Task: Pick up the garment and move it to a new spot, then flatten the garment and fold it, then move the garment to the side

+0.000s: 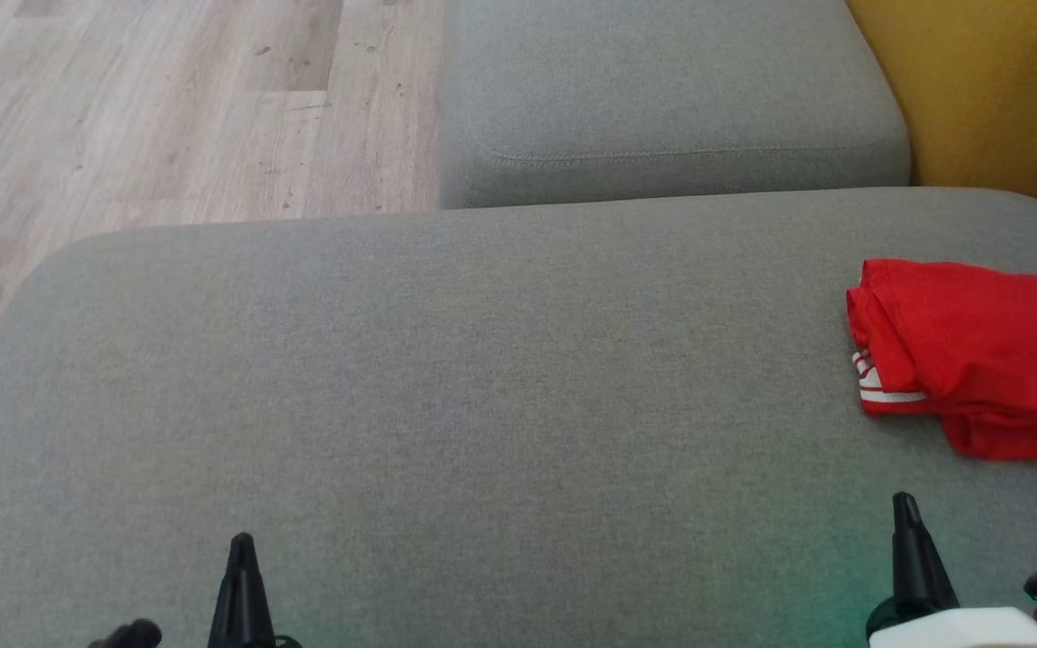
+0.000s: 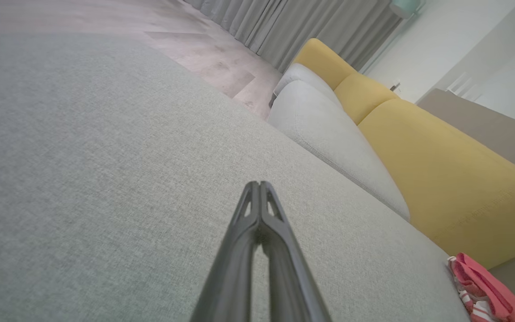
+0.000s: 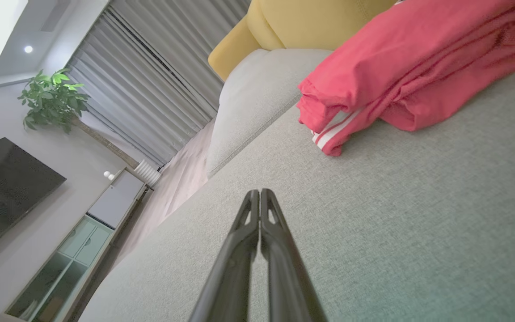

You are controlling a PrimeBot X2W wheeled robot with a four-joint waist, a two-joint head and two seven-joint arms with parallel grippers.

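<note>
Head view: the red jersey (image 1: 960, 351) lies folded on the grey sofa cushion (image 1: 482, 360), ahead-right of the right gripper (image 1: 906, 506) and well apart from the left gripper (image 1: 242, 545), both clenched empty, so the task looks done. Left wrist view: it sits far right of that gripper. Right wrist view: it lies near, ahead-right; what the distant cabinet (image 3: 67, 257) holds is too small to tell.

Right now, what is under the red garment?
The red garment lies folded on the grey seat cushion. A white-striped hem peeks out under its top layer. The cushion beneath is covered, so anything else there cannot be seen.
</note>
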